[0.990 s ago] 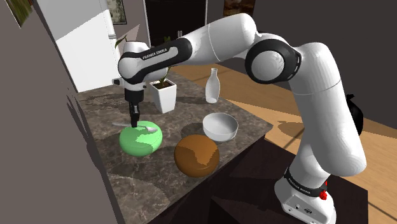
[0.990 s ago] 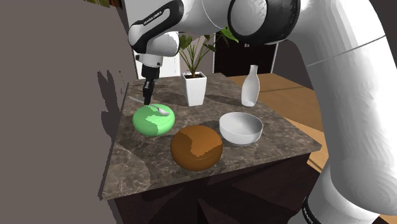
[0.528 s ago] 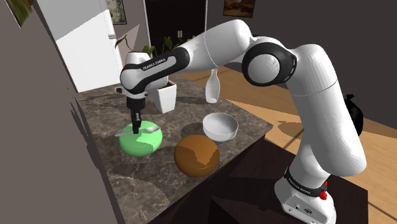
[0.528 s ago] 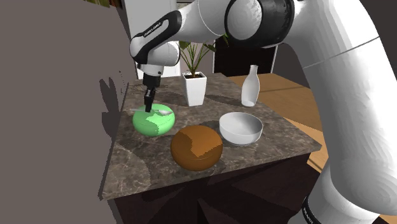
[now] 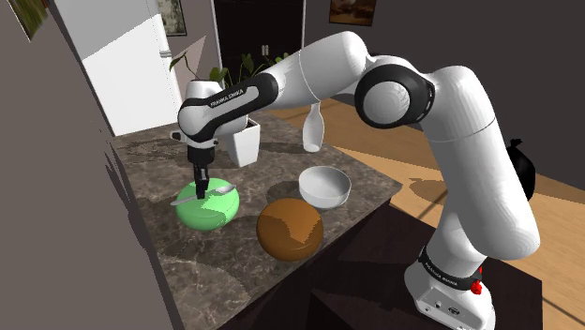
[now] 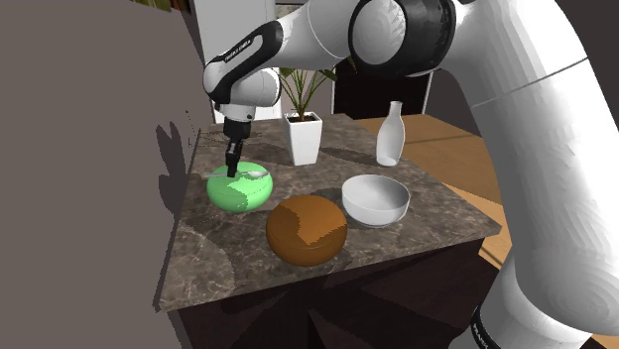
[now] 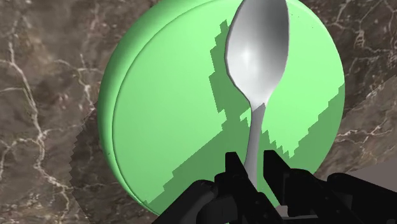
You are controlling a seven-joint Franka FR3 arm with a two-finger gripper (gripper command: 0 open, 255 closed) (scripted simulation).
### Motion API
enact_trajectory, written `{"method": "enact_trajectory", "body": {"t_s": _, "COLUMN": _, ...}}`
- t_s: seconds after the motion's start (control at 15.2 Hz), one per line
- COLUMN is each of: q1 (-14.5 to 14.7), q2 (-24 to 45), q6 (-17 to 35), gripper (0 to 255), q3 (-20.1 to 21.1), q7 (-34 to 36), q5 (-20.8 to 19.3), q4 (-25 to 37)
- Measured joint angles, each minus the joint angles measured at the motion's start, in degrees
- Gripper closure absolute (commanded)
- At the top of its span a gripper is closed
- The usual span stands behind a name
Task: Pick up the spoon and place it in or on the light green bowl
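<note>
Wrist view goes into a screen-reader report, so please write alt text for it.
The black claw clasps a grey spoon by its handle, scoop end pointing away, over the light green bowl, which sits on a dark marbled counter.

Brown bowl [image 5: 290,228] beside white bowl [image 5: 324,187]; bottle [image 5: 313,128] and plant [image 5: 242,142] (potted) behind.

- Dark veined marble counter [image 5: 187,267] spans the shoulder view's centre towards 7 o'clock; its front drops away dark at 5 o'clock.
- Plain grey wall [image 5: 52,234] at 9 o'clock, shadows cast on it.
- Bright white panel [image 5: 122,66] at 11 o'clock.
- Dark recess [image 5: 258,28] at 12 o'clock; cabinet or doorway, cannot tell.
- Framed picture [image 5: 349,9] at 1 o'clock.
- Warm wooden floor [image 5: 565,272] at 4 o'clock.
</note>
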Motion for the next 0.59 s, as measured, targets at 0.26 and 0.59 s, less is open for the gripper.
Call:
{"method": "enact_trajectory", "body": {"t_s": 0.26, "q1": 0.00, "q2": 0.01, "q6": 0.00, "gripper": 0, "q3": 0.00, "q7": -0.01, "q5": 0.00, "q4": -0.01}}
{"method": "enact_trajectory", "body": {"t_s": 0.59, "q1": -0.29, "q2": -0.68, "q6": -2.12, "gripper": 0, "q3": -0.15, "q7": 0.20, "q5": -0.21, "q4": 1.41}}
